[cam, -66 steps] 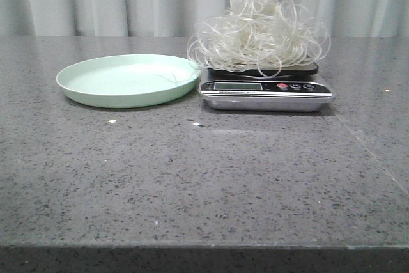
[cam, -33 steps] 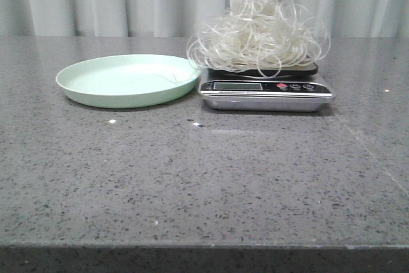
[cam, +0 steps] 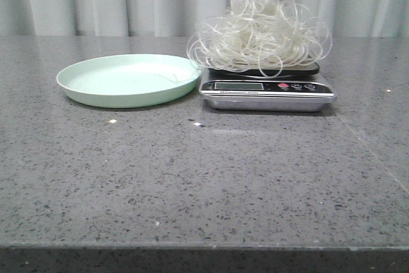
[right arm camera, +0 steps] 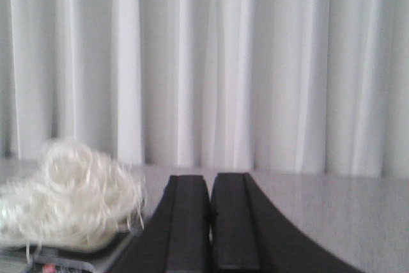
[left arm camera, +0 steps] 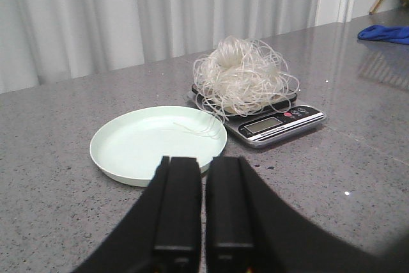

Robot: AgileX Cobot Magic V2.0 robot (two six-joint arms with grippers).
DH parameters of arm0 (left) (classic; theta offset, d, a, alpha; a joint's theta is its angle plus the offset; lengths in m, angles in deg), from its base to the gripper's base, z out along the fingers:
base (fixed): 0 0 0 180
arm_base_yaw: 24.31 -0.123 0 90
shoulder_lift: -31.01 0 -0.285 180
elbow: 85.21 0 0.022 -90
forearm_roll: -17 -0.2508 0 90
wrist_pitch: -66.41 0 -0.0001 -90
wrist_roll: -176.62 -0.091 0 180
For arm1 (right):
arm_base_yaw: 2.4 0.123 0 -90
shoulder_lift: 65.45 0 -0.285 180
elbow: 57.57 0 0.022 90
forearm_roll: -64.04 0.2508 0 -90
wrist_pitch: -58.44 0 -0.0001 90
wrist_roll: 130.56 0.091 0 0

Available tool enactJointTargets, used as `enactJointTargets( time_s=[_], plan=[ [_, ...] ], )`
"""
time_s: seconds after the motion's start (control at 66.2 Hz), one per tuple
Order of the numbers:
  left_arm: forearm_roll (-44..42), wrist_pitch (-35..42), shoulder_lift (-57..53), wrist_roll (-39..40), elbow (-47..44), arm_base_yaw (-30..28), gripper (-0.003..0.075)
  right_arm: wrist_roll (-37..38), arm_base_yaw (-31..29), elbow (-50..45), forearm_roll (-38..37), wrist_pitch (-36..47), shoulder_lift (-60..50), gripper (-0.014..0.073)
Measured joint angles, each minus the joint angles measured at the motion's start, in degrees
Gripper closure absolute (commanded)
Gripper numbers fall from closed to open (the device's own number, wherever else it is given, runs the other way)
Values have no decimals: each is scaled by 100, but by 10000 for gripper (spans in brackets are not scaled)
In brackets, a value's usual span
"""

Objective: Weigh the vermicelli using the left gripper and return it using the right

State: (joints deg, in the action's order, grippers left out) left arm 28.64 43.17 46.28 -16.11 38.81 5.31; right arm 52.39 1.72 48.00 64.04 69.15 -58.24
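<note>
We judge that the weighing half of the job is done and the return half has not begun: the vermicelli (cam: 259, 30) sits heaped on the platform of the scale (cam: 267, 89), and the pale green plate (cam: 128, 80) just beside the scale holds nothing but a stray strand or two. In the front view neither arm is over the table. The left gripper (left arm camera: 203, 212) shows in its own wrist view with its two black fingers drawn close, only a thin slit between them and nothing held; it is well back from the plate, which lies between it and the scale. The right gripper (right arm camera: 211, 225) likewise has its fingers nearly together and empty, pointing toward the curtain (right arm camera: 255, 62). In the right wrist view the tangle (right arm camera: 70, 202) appears blurred and off to one side of the fingers, near but not between them, so we take the right arm to be not yet lined up on it. The next move, as we read the task, belongs to the right arm: we would need to spread its fingers, swing toward the heap, come down over its middle and close on enough strands to lift the whole nest. The loops are springy and loose, and some overhang the platform toward the plate, so trailing strands may snag or drop. We cannot read the scale's display.
</note>
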Motion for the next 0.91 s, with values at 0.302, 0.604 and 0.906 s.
enactJointTargets(
  time_s=[0.302,0.604,0.906],
  plan=[
    [0,79,0,0,-35,0,575,0,0,1884,0,-1909,1674,428],
    [0,140,0,0,-35,0,575,0,170,2251,0,-2327,2526,347],
    [0,149,0,0,-35,0,575,0,1124,4018,0,-2950,4247,60]
  ],
)
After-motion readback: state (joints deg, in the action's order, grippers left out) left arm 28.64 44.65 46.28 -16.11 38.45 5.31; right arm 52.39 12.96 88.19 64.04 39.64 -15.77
